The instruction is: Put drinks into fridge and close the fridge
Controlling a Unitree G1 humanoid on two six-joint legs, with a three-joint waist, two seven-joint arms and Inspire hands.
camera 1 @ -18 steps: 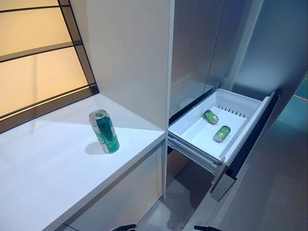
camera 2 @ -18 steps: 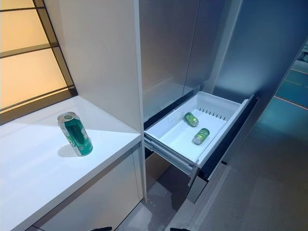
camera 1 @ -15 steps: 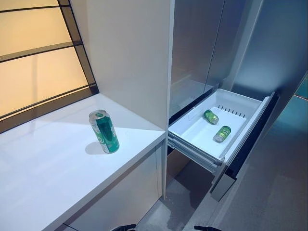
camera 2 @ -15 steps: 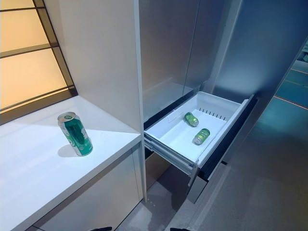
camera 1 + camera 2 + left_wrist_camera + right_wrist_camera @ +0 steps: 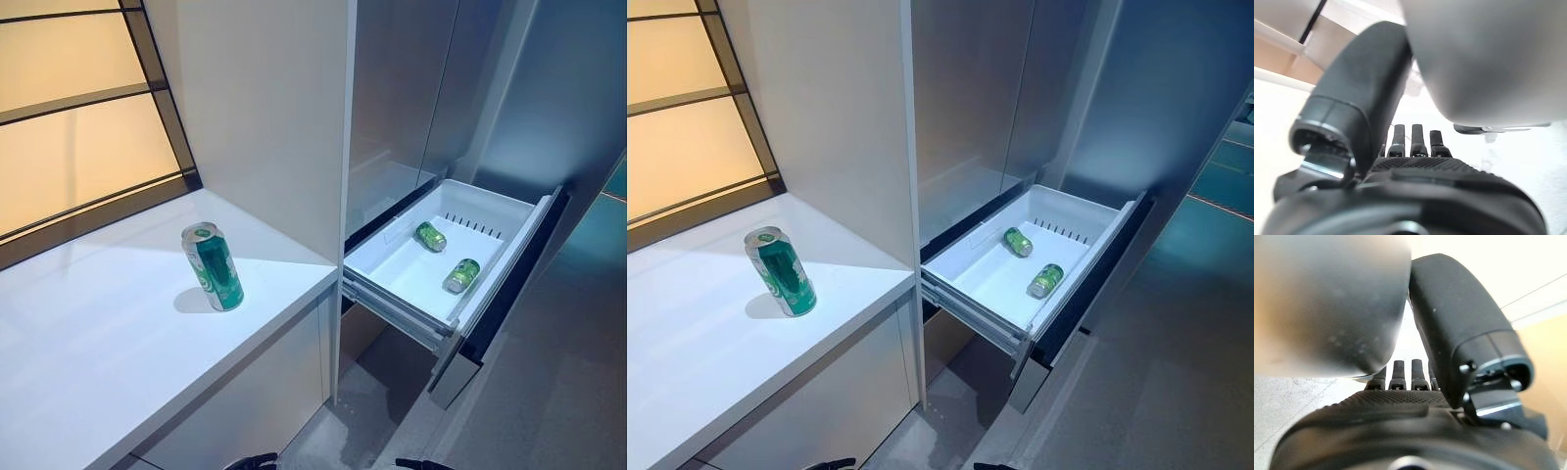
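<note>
A tall green can stands upright on the white counter, left of the fridge. The fridge's white drawer is pulled out and holds two small green cans lying on their sides: one near the back, one by the front wall. Only the tips of both hands appear in the eye views, at the bottom edge. In the left wrist view my left hand has straight fingers and holds nothing. My right hand in the right wrist view is the same, with straight fingers and nothing held.
A tall white cabinet panel separates the counter from the fridge's grey doors. A lit window with dark bars runs behind the counter. Grey floor lies below and to the right of the drawer's dark front.
The small can nearest the drawer's front has rolled slightly further toward the front wall. The tall can on the counter and the drawer have not moved.
</note>
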